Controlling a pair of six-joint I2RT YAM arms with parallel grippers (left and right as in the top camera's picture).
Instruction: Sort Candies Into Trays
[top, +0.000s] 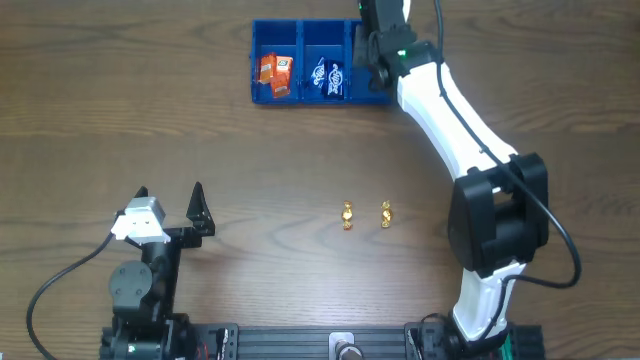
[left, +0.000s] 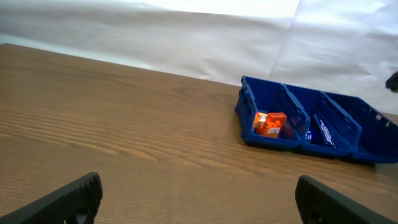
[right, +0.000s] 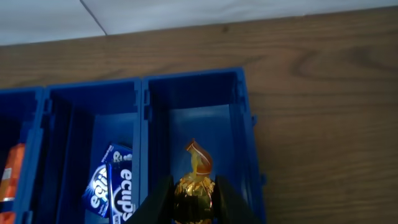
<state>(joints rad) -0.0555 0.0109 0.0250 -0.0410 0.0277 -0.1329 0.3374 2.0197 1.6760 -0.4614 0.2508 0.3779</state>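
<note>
Right gripper (right: 194, 204) clenched on gold foil-wrapped candy (right: 194, 183), above end compartment of blue plastic three-bin tray (right: 193, 76). Risk: release from height bounces candy over divider onto blue packets (right: 112, 183); foil twist may snag finger. Left gripper (top: 168, 190) spread, empty, well apart from tray.

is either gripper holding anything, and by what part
The right gripper holds a gold-wrapped candy by its round body, twisted end free. The left gripper is open and empty.
</note>
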